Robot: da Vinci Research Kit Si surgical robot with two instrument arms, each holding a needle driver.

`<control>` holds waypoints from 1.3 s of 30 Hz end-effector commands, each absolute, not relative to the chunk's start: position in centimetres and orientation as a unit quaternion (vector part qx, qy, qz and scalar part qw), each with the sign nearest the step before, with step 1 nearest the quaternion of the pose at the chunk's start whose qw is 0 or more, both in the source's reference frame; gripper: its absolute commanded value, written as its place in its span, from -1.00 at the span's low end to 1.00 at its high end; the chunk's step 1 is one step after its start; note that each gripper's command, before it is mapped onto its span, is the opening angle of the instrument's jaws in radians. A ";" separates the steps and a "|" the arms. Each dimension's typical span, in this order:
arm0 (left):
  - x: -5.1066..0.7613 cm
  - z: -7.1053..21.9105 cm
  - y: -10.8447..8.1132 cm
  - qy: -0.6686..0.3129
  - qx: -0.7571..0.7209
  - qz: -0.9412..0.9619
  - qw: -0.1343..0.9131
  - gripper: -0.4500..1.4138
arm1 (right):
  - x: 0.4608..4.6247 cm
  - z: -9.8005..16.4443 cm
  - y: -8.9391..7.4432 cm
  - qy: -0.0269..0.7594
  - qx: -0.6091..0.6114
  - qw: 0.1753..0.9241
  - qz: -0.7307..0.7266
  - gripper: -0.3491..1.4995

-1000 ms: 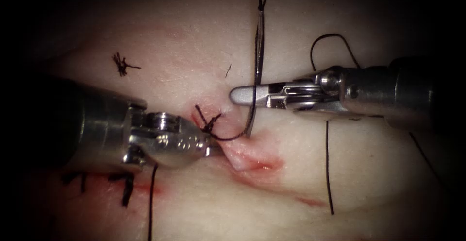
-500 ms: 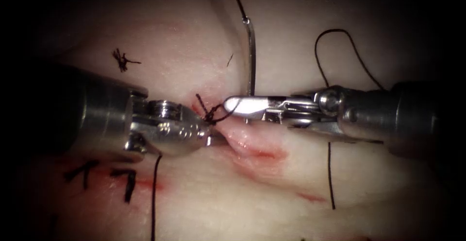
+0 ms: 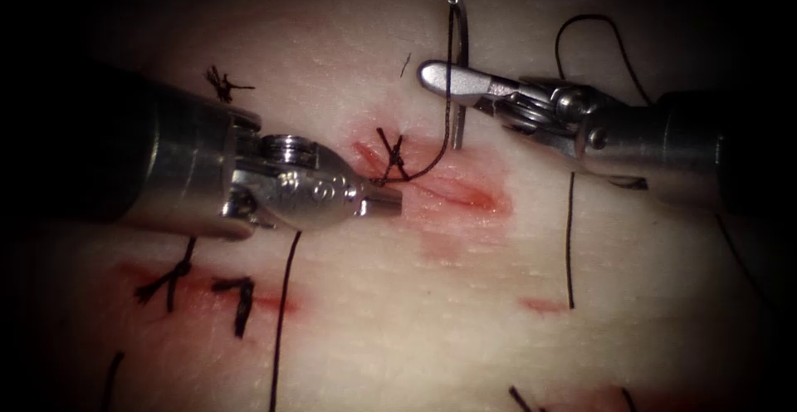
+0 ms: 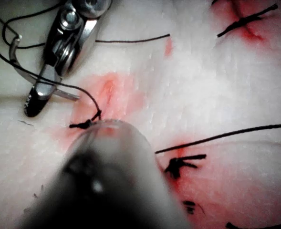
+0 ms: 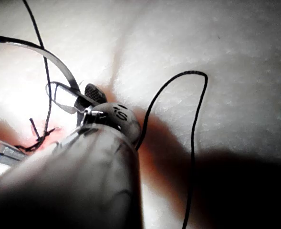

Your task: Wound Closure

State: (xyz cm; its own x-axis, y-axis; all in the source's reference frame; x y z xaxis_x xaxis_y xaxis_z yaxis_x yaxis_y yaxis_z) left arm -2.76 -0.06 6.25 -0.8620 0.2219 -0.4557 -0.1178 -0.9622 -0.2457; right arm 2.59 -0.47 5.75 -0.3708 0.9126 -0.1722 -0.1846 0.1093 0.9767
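The cut (image 3: 461, 192) lies red and flat in the tissue, with a knotted stitch (image 3: 392, 159) at its left end. My left tool (image 3: 390, 200) rests just left of the cut under that knot, jaws shut, nothing visible between them. The curved needle (image 3: 462, 38) stands upright above the cut's right lip, its tip down at the tissue; I cannot tell if it is in. My right tool (image 3: 444, 80) comes in from the right with open jaws around the needle's middle, as the right tool (image 5: 78, 95) and needle (image 5: 49, 55) show. Thread (image 3: 432, 159) runs from the knot up to the needle's tail.
Older stitches sit at the upper left (image 3: 224, 84) and lower left (image 3: 170, 279). Loose thread hangs right of the cut (image 3: 569, 237) and below the left tool (image 3: 282, 321). A thread loop (image 3: 589, 22) arches above the right tool. A red fluid spot (image 3: 540, 304) marks the tissue.
My left tool has let go of the tissue lip, which now lies flat. The right tool rose up and right with the needle and its jaws opened.
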 end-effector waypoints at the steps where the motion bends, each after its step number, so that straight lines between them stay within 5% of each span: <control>1: -2.81 6.3 -0.1 -0.105 -0.248 0.959 0.089 -1.00 | 2.58 5.8 -0.2 0.591 0.286 0.484 0.579 0.98; 21: -2.80 6.3 -0.1 -0.106 -0.248 0.959 0.088 -1.00 | 2.75 5.5 -0.2 0.536 0.272 0.637 0.482 0.89; 23: -2.80 6.3 -0.1 -0.106 -0.248 0.959 0.088 -1.00 | 2.74 5.5 -0.3 0.520 0.275 0.651 0.479 0.47; 24: -2.80 6.3 -0.1 -0.106 -0.248 0.959 0.088 -1.00 | 2.73 5.5 -0.3 0.512 0.274 0.657 0.480 -0.04; 25: -2.80 6.3 -0.1 -0.106 -0.248 0.959 0.088 -1.00 | 2.71 5.5 -0.4 0.498 0.273 0.657 0.495 -0.76; 26: -2.80 6.3 -0.1 -0.106 -0.248 0.959 0.088 -1.00 | 2.71 5.4 -0.4 0.484 0.279 0.646 0.521 -1.00; 35: -2.80 6.3 -0.1 -0.106 -0.248 0.959 0.088 -1.00 | 2.70 5.5 -0.6 0.442 0.323 0.594 0.590 -1.00; 39: -2.80 6.3 -0.1 -0.105 -0.248 0.959 0.089 -1.00 | 2.73 5.6 -0.7 0.434 0.400 0.515 0.622 -1.00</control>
State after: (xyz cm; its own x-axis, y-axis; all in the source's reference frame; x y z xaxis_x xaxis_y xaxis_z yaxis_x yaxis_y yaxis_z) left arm -2.75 -0.07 6.22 -0.8618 0.2217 -0.4562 -0.1169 -0.9620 -0.2466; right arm 2.64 -0.73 5.52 -0.1542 0.9856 0.0697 -0.2877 -0.1123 0.9511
